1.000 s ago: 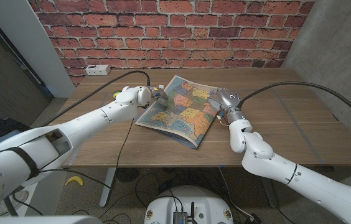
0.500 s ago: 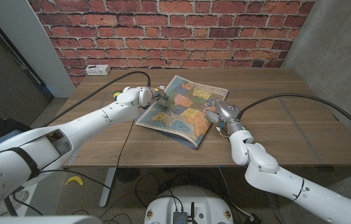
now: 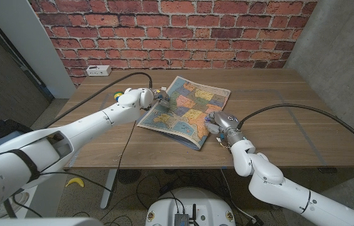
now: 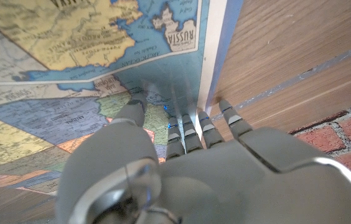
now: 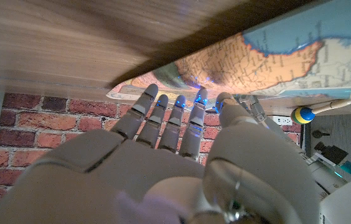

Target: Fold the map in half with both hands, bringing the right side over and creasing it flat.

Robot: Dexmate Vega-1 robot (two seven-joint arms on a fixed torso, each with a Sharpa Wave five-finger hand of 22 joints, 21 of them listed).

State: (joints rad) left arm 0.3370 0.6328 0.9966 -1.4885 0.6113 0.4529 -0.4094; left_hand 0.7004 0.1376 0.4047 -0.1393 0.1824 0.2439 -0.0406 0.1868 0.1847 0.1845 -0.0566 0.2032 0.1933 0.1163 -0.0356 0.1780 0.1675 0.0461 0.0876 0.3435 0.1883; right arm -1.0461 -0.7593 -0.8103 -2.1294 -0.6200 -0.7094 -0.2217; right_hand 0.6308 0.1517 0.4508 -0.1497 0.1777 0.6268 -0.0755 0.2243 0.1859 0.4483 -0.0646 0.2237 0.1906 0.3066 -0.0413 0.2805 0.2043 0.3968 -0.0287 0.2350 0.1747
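The colourful map (image 3: 186,110) lies spread on the wooden table (image 3: 290,113), turned at an angle. My left hand (image 3: 145,97) is at its left edge; in the left wrist view (image 4: 163,162) the fingertips (image 4: 191,121) rest on the printed sheet (image 4: 70,93) just inside its white border. My right hand (image 3: 223,122) is at the map's right edge, about midway along. The right wrist view shows that hand (image 5: 163,162) with fingers stretched out and apart toward the map's edge (image 5: 287,50), which casts a shadow on the table. Neither hand grips the paper.
A white power strip (image 3: 99,69) lies at the table's back left. A small yellow, blue and green ball-like thing (image 3: 119,95) sits just left of my left hand. A brick wall stands behind the table, and bare wood stretches to the right of the map.
My right hand has slid along the map's right edge toward the table's front, from near the back corner to about mid-edge. The left hand and the map have stayed put.
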